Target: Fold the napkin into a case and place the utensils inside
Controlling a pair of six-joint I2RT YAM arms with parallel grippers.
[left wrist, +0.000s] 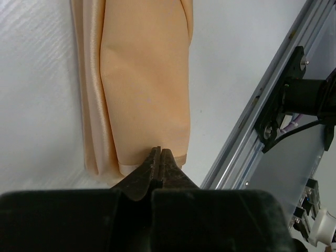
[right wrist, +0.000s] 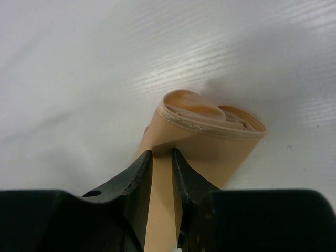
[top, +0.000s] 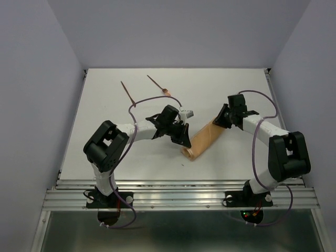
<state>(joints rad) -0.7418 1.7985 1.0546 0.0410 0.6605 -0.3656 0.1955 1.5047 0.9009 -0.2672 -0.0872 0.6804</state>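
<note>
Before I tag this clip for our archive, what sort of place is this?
Probably a robot lab cell: bare white table, plain grey walls around it, left arm and right arm bolted to an aluminium rail.

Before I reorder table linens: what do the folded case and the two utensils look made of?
The case: soft woven cloth, perhaps a satin-like synthetic, judging by its sheen, creases and stitched hem. The utensils: thin reddish-brown sticks, wood or plastic; too small to tell.

The case (top: pixel 203 139) lies slantwise between my arms, blocking the middle of the surface (top: pixel 100 121). My left gripper (top: pixel 185 143) crowds its near end, my right gripper (top: pixel 218 122) its far end. The utensils (top: pixel 127 93) lie far left, with bare surface around them.
</note>
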